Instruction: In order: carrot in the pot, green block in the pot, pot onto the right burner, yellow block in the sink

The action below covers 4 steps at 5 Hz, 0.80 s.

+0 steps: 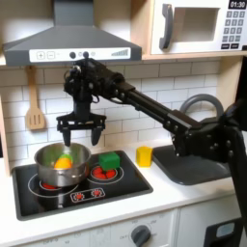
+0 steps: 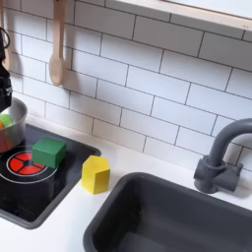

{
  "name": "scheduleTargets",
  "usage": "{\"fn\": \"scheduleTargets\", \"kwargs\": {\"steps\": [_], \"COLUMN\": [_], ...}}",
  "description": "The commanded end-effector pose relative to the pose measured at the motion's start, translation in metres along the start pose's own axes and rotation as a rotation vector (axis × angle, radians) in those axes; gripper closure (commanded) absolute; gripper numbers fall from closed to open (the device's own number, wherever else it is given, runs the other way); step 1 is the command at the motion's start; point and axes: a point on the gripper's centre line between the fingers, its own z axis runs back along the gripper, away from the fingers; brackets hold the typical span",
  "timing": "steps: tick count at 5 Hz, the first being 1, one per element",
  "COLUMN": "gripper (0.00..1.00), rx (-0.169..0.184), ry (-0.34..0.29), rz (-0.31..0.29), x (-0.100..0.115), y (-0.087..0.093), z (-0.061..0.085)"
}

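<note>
The silver pot (image 1: 48, 157) sits on the left burner of the black cooktop, with the orange carrot (image 1: 62, 163) lying inside it. My gripper (image 1: 82, 137) hangs open just above the pot's far right rim, holding nothing. The green block (image 1: 111, 159) (image 2: 47, 151) rests on the right burner (image 1: 102, 174) (image 2: 24, 167), close to the pot. The yellow block (image 1: 144, 155) (image 2: 95, 173) stands on the white counter between the cooktop and the dark grey sink (image 1: 198, 170) (image 2: 148, 221). The pot's edge (image 2: 14, 136) shows at the second exterior view's left border.
A curved grey faucet (image 1: 200, 104) (image 2: 222, 156) rises behind the sink. A wooden spatula (image 1: 35, 108) (image 2: 56, 54) hangs on the tiled wall. A range hood (image 1: 68, 43) and a microwave (image 1: 198, 24) sit overhead. The arm's body (image 1: 207, 135) stretches above the sink.
</note>
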Motion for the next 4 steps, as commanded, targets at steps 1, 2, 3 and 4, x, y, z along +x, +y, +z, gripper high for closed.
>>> {"fn": "scheduleTargets", "kwargs": {"steps": [1, 2, 3, 4], "gripper": [0.0, 0.0, 0.0, 0.0], "rx": [-0.002, -0.007, -0.003, -0.002], "ry": [0.002, -0.008, -0.008, 0.017], "rz": [-0.022, -0.042, -0.042, -0.05], "x": [-0.001, 0.004, 0.006, 0.007], "y": [-0.016, -0.03, -0.038, -0.046], "z": [-0.005, -0.007, -0.011, -0.027]}}
